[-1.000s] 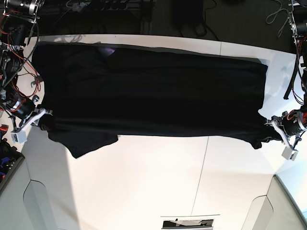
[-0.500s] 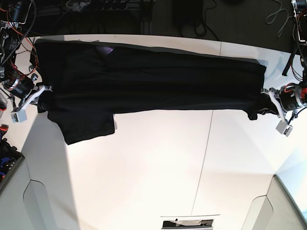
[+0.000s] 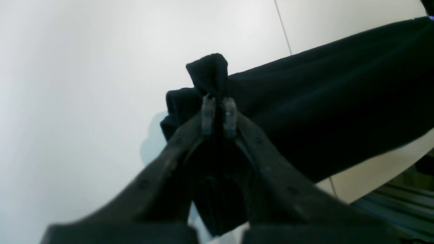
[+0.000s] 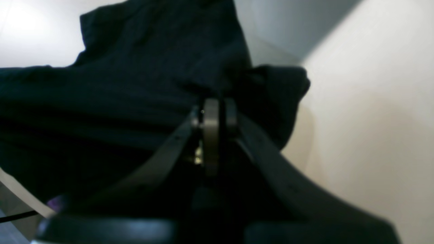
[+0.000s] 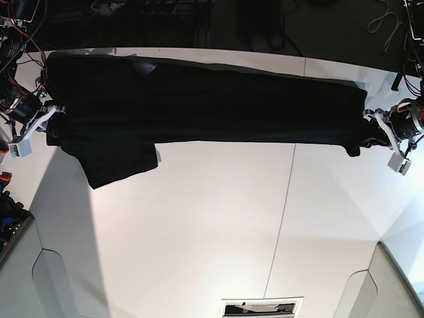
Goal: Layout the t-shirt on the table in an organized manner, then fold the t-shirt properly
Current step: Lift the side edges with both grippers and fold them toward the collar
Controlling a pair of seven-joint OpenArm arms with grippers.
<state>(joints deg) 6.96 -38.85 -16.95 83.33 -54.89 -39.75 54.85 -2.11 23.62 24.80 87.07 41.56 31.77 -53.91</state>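
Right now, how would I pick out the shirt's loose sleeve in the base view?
Start at the white table and find the black t-shirt stretched along its far edge between the two grippers. Near the right gripper, one sleeve hangs toward the camera, the only flap breaking the straight near edge.

free: near and middle of table [image 5: 218, 232] bare white, open from left to right | blocked: t-shirt [image 5: 218, 109] spans the far strip side to side, sleeve hanging nearer at left | far edge: dark cables and gear
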